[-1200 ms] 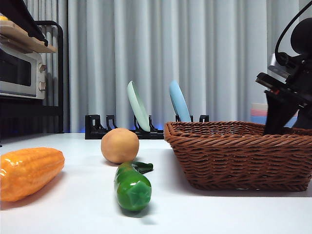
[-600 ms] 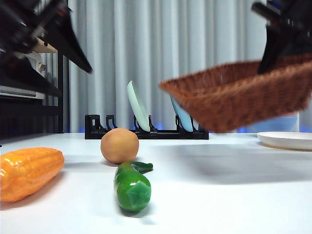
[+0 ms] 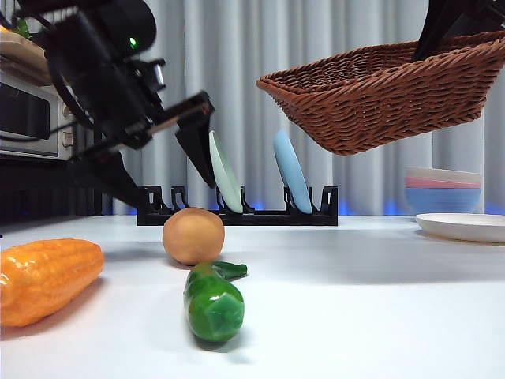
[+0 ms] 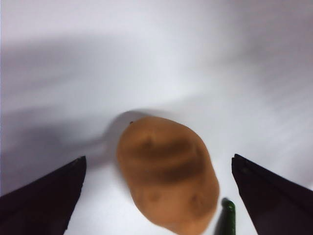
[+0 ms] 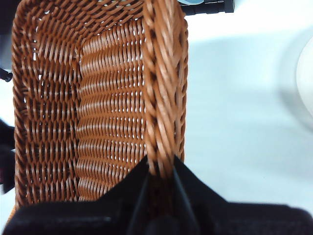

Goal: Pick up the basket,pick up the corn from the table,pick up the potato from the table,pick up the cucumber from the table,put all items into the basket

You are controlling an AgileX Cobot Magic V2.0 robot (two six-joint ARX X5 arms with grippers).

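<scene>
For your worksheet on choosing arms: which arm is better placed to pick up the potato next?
The left. Its tool hangs open over the potato, one jaw on either side, while the right tool is shut on the rim of the raised basket.

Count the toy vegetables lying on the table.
3: the corn nearest the front view's left edge, the potato further back, and the cucumber just before it.

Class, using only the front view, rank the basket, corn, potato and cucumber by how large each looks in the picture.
1. basket, plainly largest.
2. corn, partly cut off by the picture's edge.
3. cucumber, seen end-on and near the camera, so its rank is unsure.
4. potato, farther back; close to the cucumber.
</scene>
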